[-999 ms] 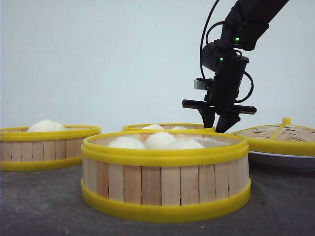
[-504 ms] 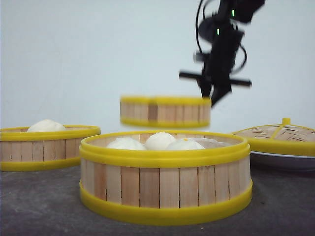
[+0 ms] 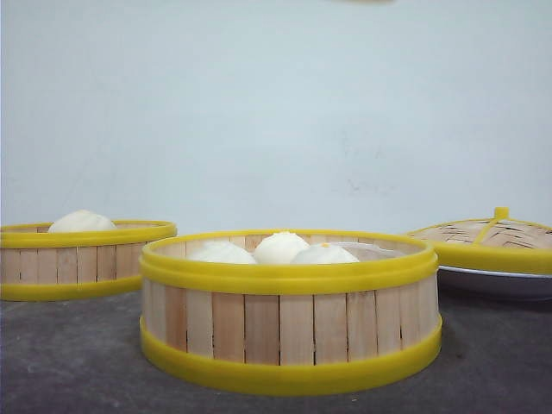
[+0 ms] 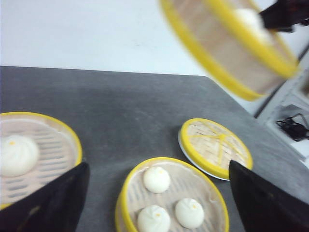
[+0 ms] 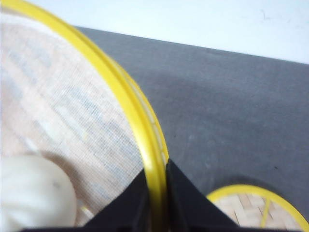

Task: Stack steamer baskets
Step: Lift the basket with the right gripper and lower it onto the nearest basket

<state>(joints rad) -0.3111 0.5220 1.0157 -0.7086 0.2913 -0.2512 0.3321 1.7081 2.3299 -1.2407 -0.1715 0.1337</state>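
Two steamer baskets stand on the grey table. The near one [image 3: 289, 319] [image 4: 171, 198] holds three white buns. The one at the left [image 3: 82, 259] [image 4: 34, 154] shows one bun. A third steamer basket [image 4: 231, 43] [image 5: 58, 111], with a bun inside, hangs tilted in the air high above the table. My right gripper [image 5: 156, 166] [image 4: 285, 14] is shut on its yellow rim, one finger inside the wall and one outside. My left gripper [image 4: 158, 163] is open and empty, high above the near basket. Neither gripper shows in the front view.
A domed woven lid [image 3: 487, 246] [image 4: 215, 147] [image 5: 256, 208] with a yellow rim rests on a white plate [image 3: 492, 283] at the right of the near basket. The table's right edge [image 4: 241, 101] lies beyond it, with cables off the table.
My right gripper has lifted the rear basket from behind the near one, up and out of the top of the front view. The other two baskets and the lid have not moved.
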